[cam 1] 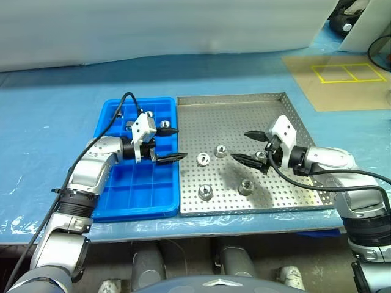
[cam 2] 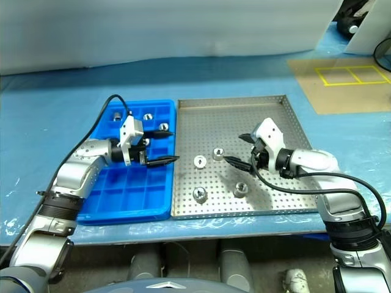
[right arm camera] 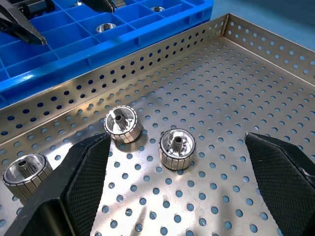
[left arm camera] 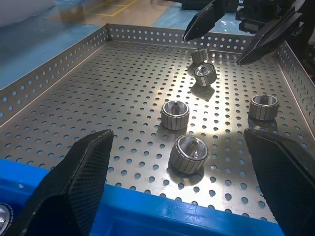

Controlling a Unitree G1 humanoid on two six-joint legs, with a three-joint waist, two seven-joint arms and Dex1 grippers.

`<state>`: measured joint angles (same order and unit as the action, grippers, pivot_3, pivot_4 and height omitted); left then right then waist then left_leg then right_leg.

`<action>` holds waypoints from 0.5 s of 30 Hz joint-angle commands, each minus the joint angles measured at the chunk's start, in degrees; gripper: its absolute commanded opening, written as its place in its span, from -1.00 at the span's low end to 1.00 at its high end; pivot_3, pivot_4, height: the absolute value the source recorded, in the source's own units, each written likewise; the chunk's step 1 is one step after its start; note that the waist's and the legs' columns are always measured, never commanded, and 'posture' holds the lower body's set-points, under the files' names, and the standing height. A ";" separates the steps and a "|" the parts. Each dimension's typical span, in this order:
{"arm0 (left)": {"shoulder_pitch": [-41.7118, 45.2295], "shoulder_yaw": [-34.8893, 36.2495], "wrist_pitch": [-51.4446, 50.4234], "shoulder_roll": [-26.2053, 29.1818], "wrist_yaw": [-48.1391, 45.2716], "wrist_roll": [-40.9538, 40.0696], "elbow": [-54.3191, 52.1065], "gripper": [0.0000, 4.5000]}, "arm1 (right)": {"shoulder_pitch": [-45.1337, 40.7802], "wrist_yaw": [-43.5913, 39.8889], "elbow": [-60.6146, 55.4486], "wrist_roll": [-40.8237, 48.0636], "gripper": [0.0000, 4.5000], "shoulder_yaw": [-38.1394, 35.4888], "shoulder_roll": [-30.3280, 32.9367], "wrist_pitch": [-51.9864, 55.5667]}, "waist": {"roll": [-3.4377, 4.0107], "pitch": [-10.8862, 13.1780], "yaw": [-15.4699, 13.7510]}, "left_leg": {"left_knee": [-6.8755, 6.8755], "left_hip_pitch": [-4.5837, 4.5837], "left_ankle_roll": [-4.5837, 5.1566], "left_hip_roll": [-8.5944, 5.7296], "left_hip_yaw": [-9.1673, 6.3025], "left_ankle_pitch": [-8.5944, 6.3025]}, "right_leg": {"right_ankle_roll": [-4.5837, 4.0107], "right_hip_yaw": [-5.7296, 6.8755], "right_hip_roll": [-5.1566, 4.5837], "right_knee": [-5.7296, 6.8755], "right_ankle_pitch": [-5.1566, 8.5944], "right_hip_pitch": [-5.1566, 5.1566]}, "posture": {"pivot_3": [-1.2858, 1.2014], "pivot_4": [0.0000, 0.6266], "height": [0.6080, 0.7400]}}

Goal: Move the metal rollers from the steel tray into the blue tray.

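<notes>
The steel tray sits at the centre of the head view on a blue-covered table, with the blue tray touching its left rim. Five metal rollers lie on the perforated floor: two near the middle, two toward the lower edge, and one between the right gripper's fingers. A few more rollers rest in upper compartments of the blue tray. The left gripper hangs over the blue tray's right side, its fingers spread apart and holding nothing. The right gripper hovers over the steel tray's right half, its fingers also wide apart and empty.
</notes>
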<state>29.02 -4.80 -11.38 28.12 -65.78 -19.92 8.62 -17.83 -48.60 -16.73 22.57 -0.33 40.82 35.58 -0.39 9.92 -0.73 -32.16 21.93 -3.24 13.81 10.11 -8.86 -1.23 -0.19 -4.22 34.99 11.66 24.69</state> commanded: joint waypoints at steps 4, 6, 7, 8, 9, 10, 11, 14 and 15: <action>0.31 0.92 2.07 -0.39 1.38 0.54 0.14 1.00 | -1.25 0.14 -1.05 -0.80 0.99 0.05 0.23 -1.51 | 0.00 0.00 -0.03 | -0.01 0.00 0.00 0.00 0.00 0.00 | 0.00 0.00 0.00 0.01 0.00 0.00 | -0.21 -0.52 1.00; 1.01 0.57 1.78 -0.84 1.89 0.69 0.23 1.00 | -1.20 0.14 -0.97 -1.09 0.99 -0.28 0.49 -1.65 | 0.00 0.00 -0.02 | -0.01 0.00 0.00 0.00 0.00 0.00 | 0.00 0.00 0.00 0.01 0.00 0.00 | -0.22 -0.52 1.00; 1.80 -0.13 1.78 -1.50 1.74 0.84 0.44 1.00 | -1.24 0.10 -0.81 -1.13 0.99 -0.66 0.72 -1.68 | 0.00 0.00 -0.01 | -0.01 0.00 0.00 -0.01 0.00 0.00 | 0.00 0.00 0.00 0.01 0.00 0.00 | -0.22 -0.52 1.00; 2.67 -0.81 1.77 -2.25 1.50 1.00 0.79 1.00 | -1.28 0.01 -0.71 -1.10 0.99 -1.01 0.94 -1.66 | 0.00 0.00 -0.01 | -0.01 0.00 0.00 -0.01 0.00 0.00 | 0.00 0.00 0.00 0.01 0.00 0.00 | -0.22 -0.52 1.00; 3.58 -1.44 1.92 -3.04 1.24 1.23 1.32 1.00 | -1.29 -0.08 -0.70 -1.02 0.99 -1.29 1.13 -1.60 | 0.00 0.00 -0.09 | -0.01 0.01 0.00 -0.01 0.00 0.00 | 0.00 0.00 0.00 0.01 0.00 0.00 | -0.22 -0.52 1.00; 4.94 -2.44 2.41 -4.18 0.95 1.83 2.38 1.00 | -1.32 -0.22 -0.81 -0.78 0.99 -1.65 1.39 -1.38 | 0.00 0.00 -0.24 | -0.02 0.01 0.00 -0.01 0.00 0.00 | 0.00 -0.01 0.00 0.01 0.00 0.00 | -0.23 -0.52 1.00; 6.16 -3.40 3.10 -5.14 0.65 2.56 3.53 1.00 | -1.26 -0.35 -1.06 -0.51 0.99 -1.93 1.64 -1.14 | 0.00 0.00 -0.33 | -0.02 0.03 0.00 -0.02 0.00 0.00 | 0.00 0.01 -0.01 0.01 0.00 -0.01 | -0.23 -0.52 1.00; 10.44 -7.13 7.66 -7.58 -1.63 6.13 8.86 1.00 | -0.53 -1.13 -2.76 0.48 0.99 -2.52 2.93 -0.04 | -0.01 0.00 -0.21 | -0.08 0.04 0.07 -0.10 0.00 -0.03 | 0.00 -0.01 -0.01 0.00 0.00 -0.06 | -0.25 -0.52 1.00; 11.69 -8.12 9.18 -8.04 -2.79 7.02 10.67 1.00 | -0.18 -1.27 -3.41 0.68 0.99 -2.60 3.32 0.22 | 0.00 0.00 -0.11 | -0.09 0.03 0.09 -0.10 0.00 -0.05 | 0.00 -0.03 -0.01 -0.02 -0.01 -0.07 | -0.26 -0.52 1.00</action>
<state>38.85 -11.54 -5.35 20.33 -66.68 -14.59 17.46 -18.05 -49.33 -16.98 22.05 -0.72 43.00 35.59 -0.39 9.92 -0.83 -32.27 21.96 -3.12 13.72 10.11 -8.92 -1.22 -0.24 -4.23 34.97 11.65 24.61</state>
